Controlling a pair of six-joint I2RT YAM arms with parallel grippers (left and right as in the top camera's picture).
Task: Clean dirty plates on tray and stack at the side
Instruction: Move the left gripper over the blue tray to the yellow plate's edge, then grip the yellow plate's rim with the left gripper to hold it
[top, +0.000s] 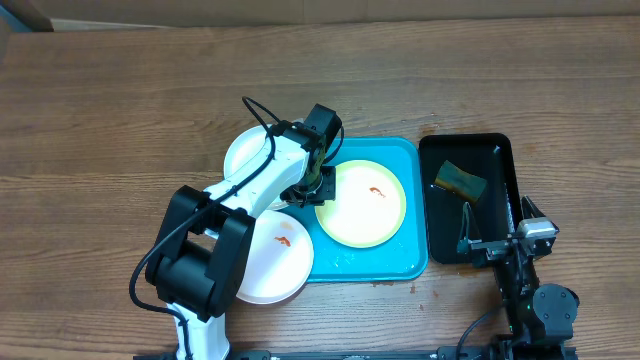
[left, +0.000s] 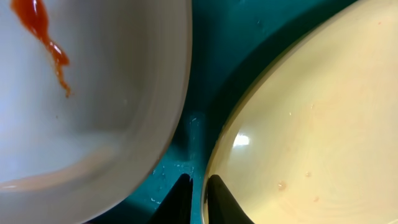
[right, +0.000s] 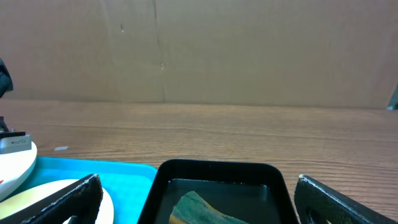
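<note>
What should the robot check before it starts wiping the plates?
1. Yellow-green plate lies in the blue tray: ok.
2. Left fingers nearly together at that plate's rim; real grip on it: cannot tell.
3. Right fingers wide apart and empty: ok.
4. Sponge ready in the black tray, not picked up yet: ok.
5. Plates clean: not ok, a red smear on the yellow-green plate and another on one white plate.

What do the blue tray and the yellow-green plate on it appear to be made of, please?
The blue tray: probably plastic, smooth and glossy, one even colour with moulded rounded corners. The yellow-green plate: glossy, with a sharp light glint; glazed ceramic or melamine, hard to tell which.
</note>
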